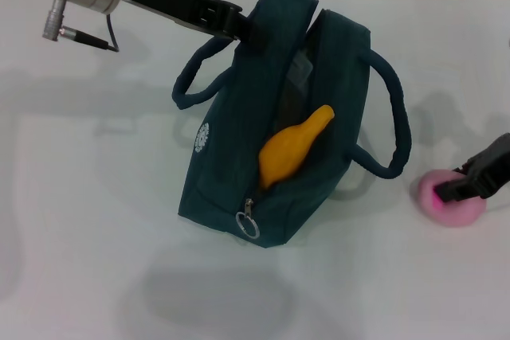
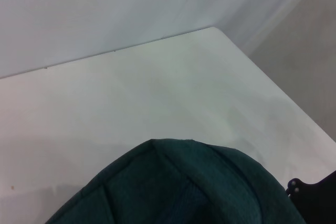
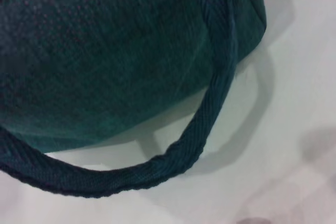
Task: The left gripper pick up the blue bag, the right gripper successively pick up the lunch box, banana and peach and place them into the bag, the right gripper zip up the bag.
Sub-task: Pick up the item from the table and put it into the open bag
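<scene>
Inside dark teal fabric bag [image 1: 239,165], yellow banana [image 1: 291,149] already lies; lunch box unseen. Left gripper [image 1: 239,28] clamps bag's far rim. Right gripper [image 1: 456,187] closes around pink peach [image 1: 450,201], right of bag. Zipping remains.

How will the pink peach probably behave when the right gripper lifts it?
The peach looks round, so it may roll if nudged. The right gripper is at its top; a smooth, curved surface could slip. It is small, probably light.

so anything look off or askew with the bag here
The banana pokes out of the blue bag's open zipper, tip above the opening, so zipping would snag. The peach is on the table by the right gripper.
</scene>
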Tool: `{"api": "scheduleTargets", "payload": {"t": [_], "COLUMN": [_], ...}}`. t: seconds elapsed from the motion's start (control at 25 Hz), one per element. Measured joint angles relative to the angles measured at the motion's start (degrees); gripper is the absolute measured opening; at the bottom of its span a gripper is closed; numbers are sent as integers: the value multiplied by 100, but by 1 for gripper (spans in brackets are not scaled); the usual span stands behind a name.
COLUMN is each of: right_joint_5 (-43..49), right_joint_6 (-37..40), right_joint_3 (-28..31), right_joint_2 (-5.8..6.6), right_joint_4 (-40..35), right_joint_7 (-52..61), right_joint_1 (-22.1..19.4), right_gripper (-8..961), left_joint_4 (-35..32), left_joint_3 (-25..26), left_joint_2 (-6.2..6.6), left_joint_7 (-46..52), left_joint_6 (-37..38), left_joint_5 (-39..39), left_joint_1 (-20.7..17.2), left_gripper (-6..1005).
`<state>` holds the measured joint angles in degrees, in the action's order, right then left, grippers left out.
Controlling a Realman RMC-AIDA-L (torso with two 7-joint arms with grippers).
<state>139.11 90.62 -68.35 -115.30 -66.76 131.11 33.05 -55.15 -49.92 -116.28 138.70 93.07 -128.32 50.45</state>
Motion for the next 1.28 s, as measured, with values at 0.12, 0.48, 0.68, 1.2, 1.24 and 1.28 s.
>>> {"api": "scheduleTargets", "payload": {"t": [0.12,0.48,0.68,1.2,1.24,1.28], "right_joint_5": [-24,-468,-763,-3678,-3906,-4100], "right_joint_6": [93,733,1015,1420,1458,1519], "right_joint_3": [124,1339,1840,3276,3244,3230], "right_joint_2": [0,25,66,287,282,254], "right_joint_4": [9,53,62,329,429,546], "right_joint_7": [-12,-547,-783,-1816,-1966,-2137], "right_joint_1": [-10,-120,-238,-743,-743,-708], "right_gripper": [272,213,166,92,87,80], "left_joint_4": [-2,-5,-5,-4,-9,-26], "left_joint_3": [-1,-22,-29,-27,-28,-34], "left_joint_2": [0,-8,-18,-44,-44,-43], "left_joint_7": [-1,1,10,43,50,65], "left_joint_6": [0,5,9,18,19,21], "left_joint_5": [0,0,0,37,64,86], "left_joint_1": [0,0,0,39,45,52], "left_gripper": [66,66,67,67,67,67]}}
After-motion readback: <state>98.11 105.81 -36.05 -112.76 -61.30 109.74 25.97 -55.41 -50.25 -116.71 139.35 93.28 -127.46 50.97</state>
